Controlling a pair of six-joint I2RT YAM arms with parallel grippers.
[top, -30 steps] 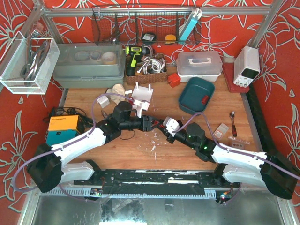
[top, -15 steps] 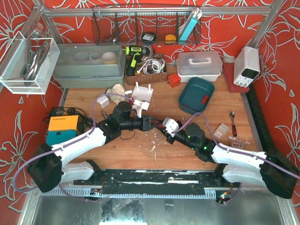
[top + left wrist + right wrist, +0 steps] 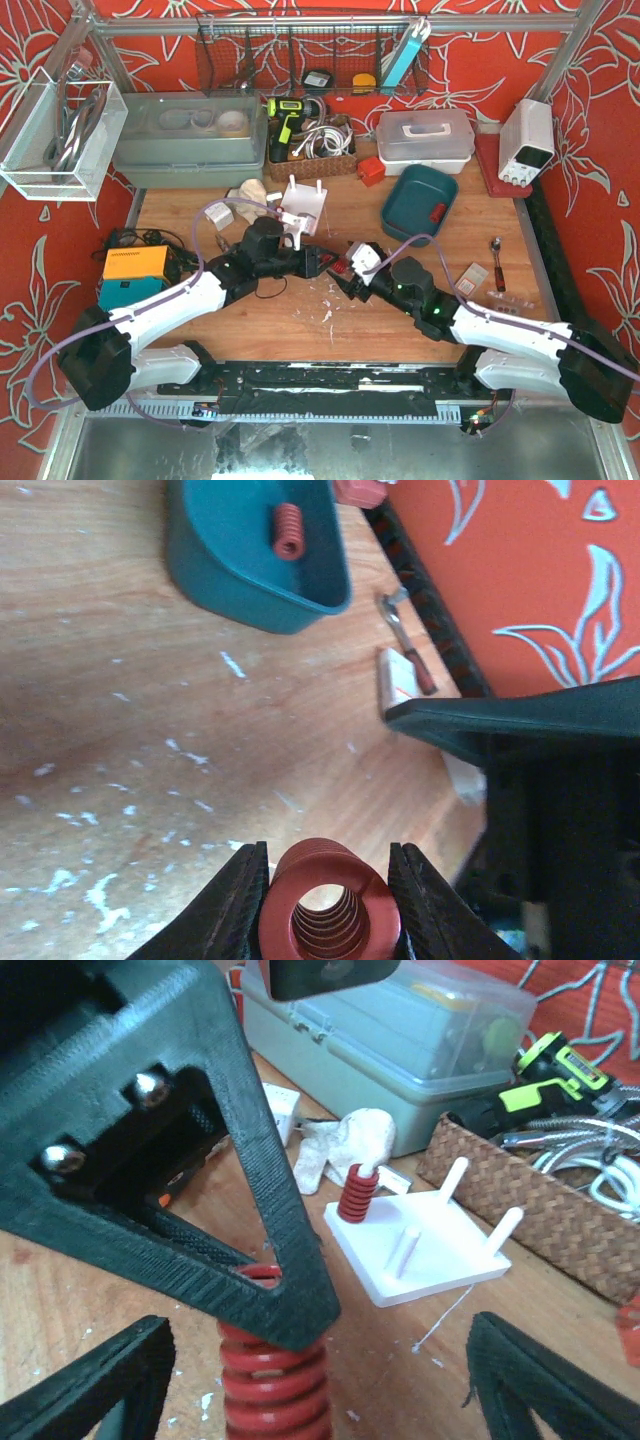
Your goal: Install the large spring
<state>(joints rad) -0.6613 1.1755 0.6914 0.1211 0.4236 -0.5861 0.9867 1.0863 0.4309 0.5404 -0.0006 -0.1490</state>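
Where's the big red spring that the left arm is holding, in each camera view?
Top external: spring near the picture's centre.
Left wrist: spring at bottom centre, seen end-on between the fingers.
Right wrist: spring at the bottom, left of centre, under a black finger.
Shared landmark: the left arm's fingers clamping it.

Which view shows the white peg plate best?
Right wrist: the white peg plate sits in clear close view, pegs distinct, one carrying a small red spring. Top external shows it small and distant. Left wrist misses it.
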